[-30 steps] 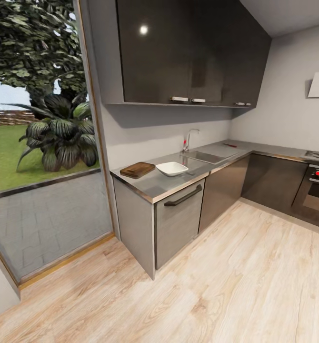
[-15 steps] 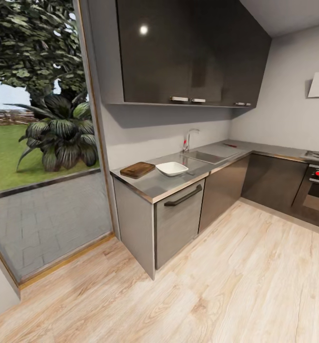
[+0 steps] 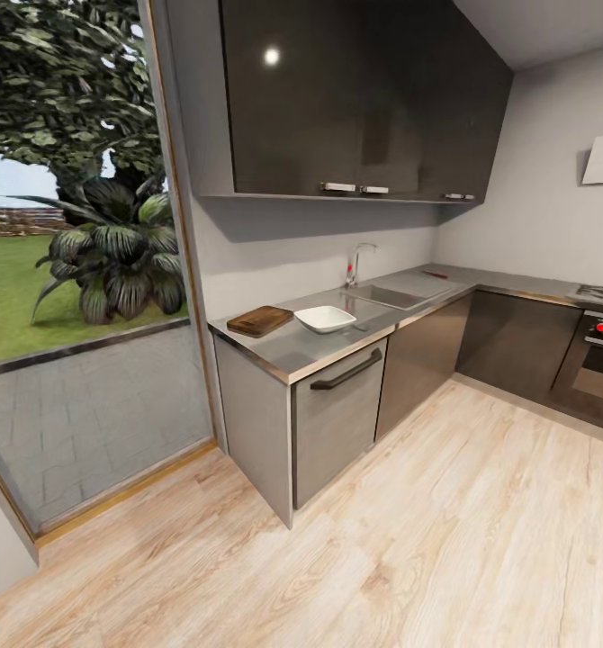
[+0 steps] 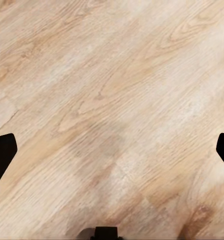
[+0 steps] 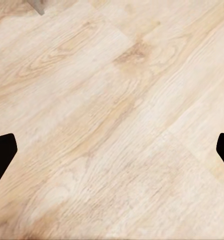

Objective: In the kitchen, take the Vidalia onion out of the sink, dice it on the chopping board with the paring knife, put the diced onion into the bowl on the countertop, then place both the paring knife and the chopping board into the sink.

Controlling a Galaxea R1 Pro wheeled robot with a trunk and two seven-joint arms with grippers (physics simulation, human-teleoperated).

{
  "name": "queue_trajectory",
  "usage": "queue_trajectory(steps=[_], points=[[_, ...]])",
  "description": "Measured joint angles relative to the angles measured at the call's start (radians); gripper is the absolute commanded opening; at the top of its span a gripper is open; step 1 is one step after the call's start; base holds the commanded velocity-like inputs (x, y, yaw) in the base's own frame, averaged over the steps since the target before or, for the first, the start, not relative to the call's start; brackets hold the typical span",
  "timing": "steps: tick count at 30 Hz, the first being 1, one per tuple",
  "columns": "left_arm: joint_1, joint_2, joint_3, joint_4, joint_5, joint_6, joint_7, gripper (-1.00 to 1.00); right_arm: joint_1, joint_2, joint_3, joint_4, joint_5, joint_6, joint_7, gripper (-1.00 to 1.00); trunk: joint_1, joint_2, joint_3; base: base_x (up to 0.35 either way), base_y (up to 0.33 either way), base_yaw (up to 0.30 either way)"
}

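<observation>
Landmark: the sink [image 3: 393, 294], set into the countertop [image 3: 310, 346] well across the room from us.

Item, chopping board [image 3: 260, 320]: dark wood, flat on the countertop, well to the window side of the sink.

Item, bowl [image 3: 325, 318]: white, looks empty from here, between the board and the sink, just beside the board.

Item, paring knife [image 3: 436, 274]: we take the small red sliver on the countertop beyond the sink, toward the corner, to be its handle; too small to be sure.

Item, onion: presumably down in the sink basin; we cannot make it out from here.

Item, faucet [image 3: 359, 261]: chrome with a red knob, at the wall edge of the sink.

Item, left gripper [image 4: 112, 150]: jaws wide apart, nothing between them, pointed down at the wooden floor [image 3: 445, 540].

Item, right gripper [image 5: 112, 150]: likewise spread wide and empty over the floor.

Progress, as we judge it: no step shows as done. Board bare, bowl unfilled, knife and board both outside the sink. We have yet to reach the counter. All remains: fetching the onion, dicing it, filling the bowl, and putting knife and board into the sink.
</observation>
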Motion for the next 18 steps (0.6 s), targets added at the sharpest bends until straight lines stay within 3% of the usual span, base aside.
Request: queue_trajectory(steps=[3, 11, 18], points=[[0.000, -0.003, 0.000, 0.017, 0.000, 0.000, -0.001, 1.00, 0.000, 0.001, 0.001, 0.004, 0.002, -0.008, 0.000, 1.00, 0.000, 0.000, 0.000, 0.000, 0.000, 0.000], [0.000, -0.004, 0.000, 0.040, 0.000, 0.000, -0.002, 1.00, 0.000, 0.001, 0.001, 0.012, 0.002, -0.075, 0.002, 1.00, -0.031, 0.056, 0.025, 0.000, 0.000, 0.000], [0.000, -0.003, 0.001, 0.043, 0.000, 0.000, -0.002, 1.00, 0.000, 0.000, 0.001, 0.014, 0.001, -0.087, 0.002, 1.00, -0.057, 0.105, 0.047, 0.000, 0.000, 0.000]])
